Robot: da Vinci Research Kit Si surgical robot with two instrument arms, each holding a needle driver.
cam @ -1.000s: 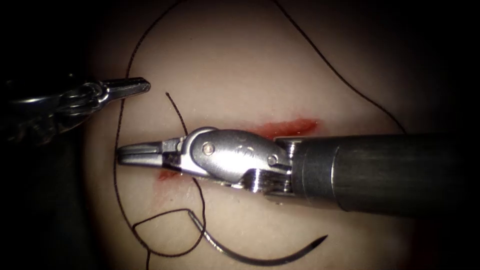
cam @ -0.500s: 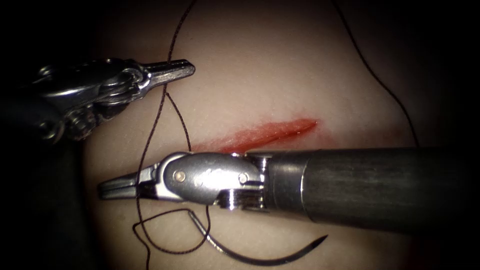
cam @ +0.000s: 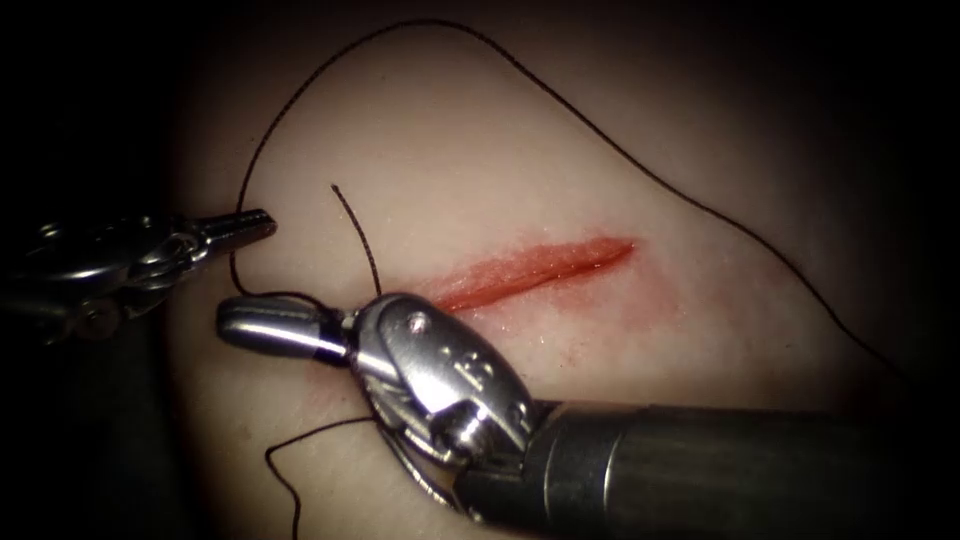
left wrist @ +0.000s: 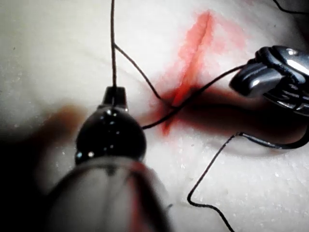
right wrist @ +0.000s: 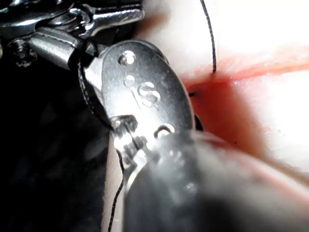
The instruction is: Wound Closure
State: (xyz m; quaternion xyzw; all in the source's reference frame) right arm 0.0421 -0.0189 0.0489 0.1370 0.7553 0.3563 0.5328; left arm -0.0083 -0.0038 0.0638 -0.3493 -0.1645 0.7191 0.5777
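Left tool (cam: 262, 224) sits at the left edge of the endoscope view with its jaws pinched together on the thread (cam: 560, 100), and the left wrist view backs that up, with the strand running straight out of its closed tip (left wrist: 114, 92). From that grip the thread arcs up and over the tissue (cam: 450, 160) and trails off to the right, well above the cut (cam: 540, 268). Right tool (cam: 240, 322) comes in from the lower right, wrist bent, tip pointing left just past the left end of the cut, jaws pressed together; a short bit of thread curls from the left tool's tip down onto the top of those jaws, so the strand looks draped or wrapped around them rather than gripped, though it's hard to be sure. A short free tail of thread (cam: 352, 228) stands up from the left end of the cut, where the strand goes into the tissue. Red fluid (cam: 640, 300) tints the cut and the skin just right of it. Needle (cam: 405, 470) lies flat on the tissue below the cut, not in it, mostly hidden under the right tool's wrist, with a loop of thread curling off its swaged end to the left. Neither tool has hold of it.
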